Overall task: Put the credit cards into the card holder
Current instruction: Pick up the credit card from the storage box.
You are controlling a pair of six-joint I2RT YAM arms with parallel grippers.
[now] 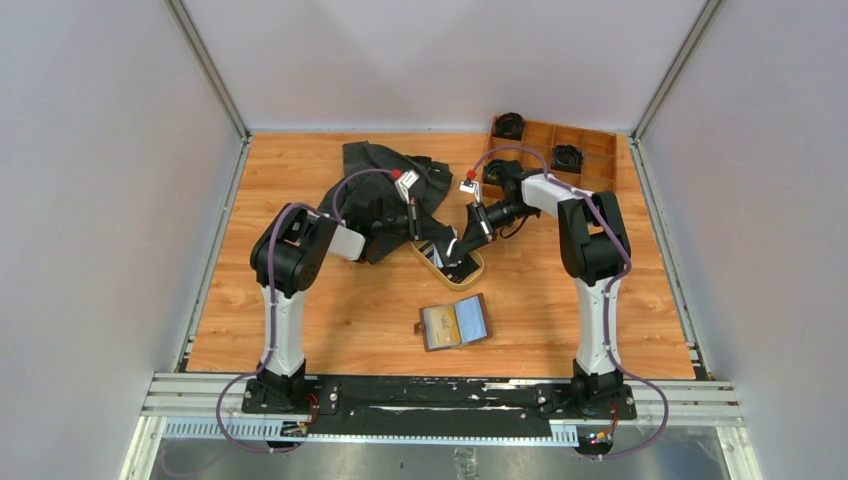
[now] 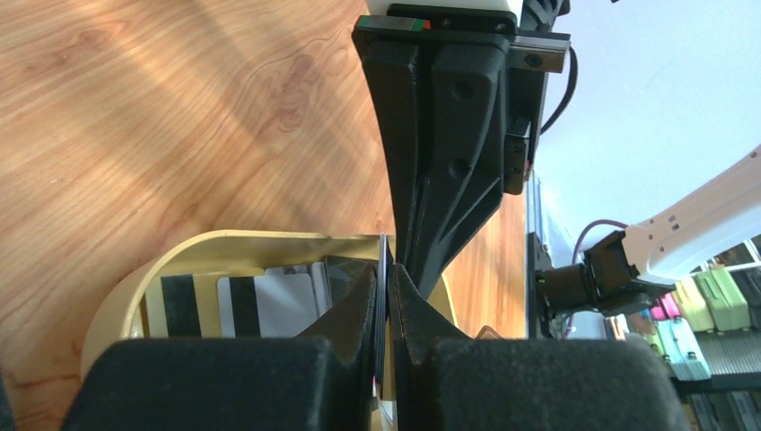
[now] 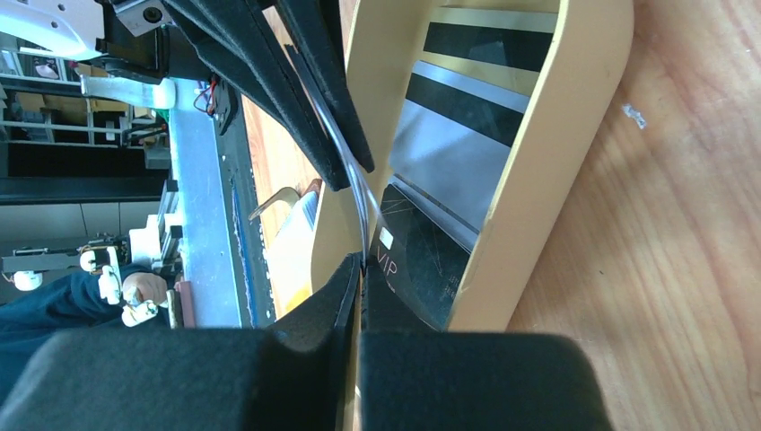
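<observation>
Though partly hidden, black card (image 3: pixel 413 269) reads VIP.

tan tray (image 1: pixel 477 274), compartment box (image 1: pixel 597 166), black cloth (image 1: pixel 372 172)

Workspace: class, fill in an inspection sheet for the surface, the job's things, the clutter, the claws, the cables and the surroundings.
Surface: wooden table; no damage seen.
Job's things: card holder lies open near the arms' bases, apart from the oval tray. Striped cards lie in the tray. One held card stands edge-on over it.
Clutter: black cloth at the back left; wooden box with compartments at the back right.
Claws: left claw and right claw both shut on the held card, from opposite sides.
Cables: purple cables loop along both arms.
Surroundings: white walls, metal frame.
</observation>
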